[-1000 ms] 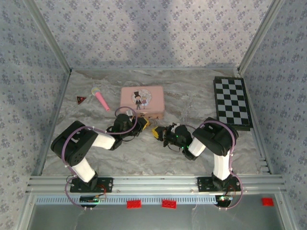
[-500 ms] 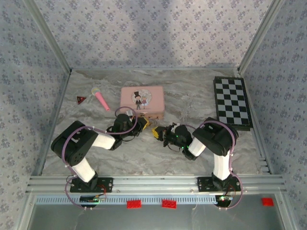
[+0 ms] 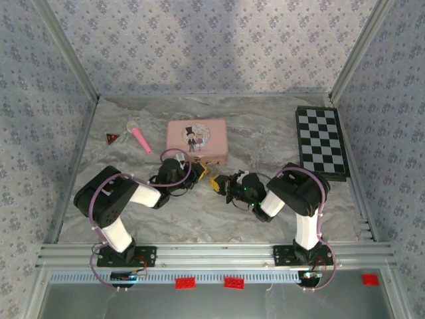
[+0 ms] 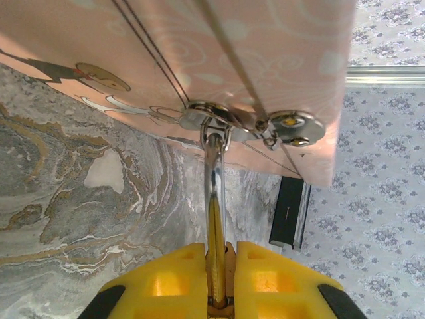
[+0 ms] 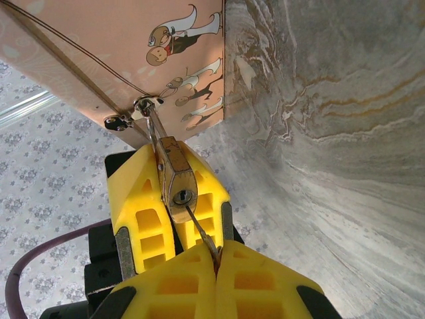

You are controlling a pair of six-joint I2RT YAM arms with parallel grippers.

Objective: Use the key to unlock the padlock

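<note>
- Small brass-gold metal padlock (image 5: 176, 174) hangs by its thin shackle from the silver hasp (image 4: 214, 118) on the front of the pink rectangular tin w/ cartoon couple (image 3: 196, 138). The tin sits mid-way back on the marbled grey table (image 3: 199, 219).
- Left gripper (image 4: 217, 259): yellow fingers nearly together, pinching the padlock body edge-on, w/ the shackle running straight from it to the hasp. Prob. reason: steadies the lock so it can't swing, and presents its keyhole (image 5: 182, 197) to the other arm.
- Right gripper (image 5: 216, 260): fingers pressed fully together on the thin silver metal key (image 5: 201, 234). Blade sticks out fwd in line w/ the keyhole. Tip is at the hole; how deep it sits can't be told.
- Step in hand, as I judge it: seating the key, then a twist. The shackle is closed through the hasp, so the lock is not yet open.
- Risk: the key is held by very little, so a skewed push could slip it or drag the tin.
</note>
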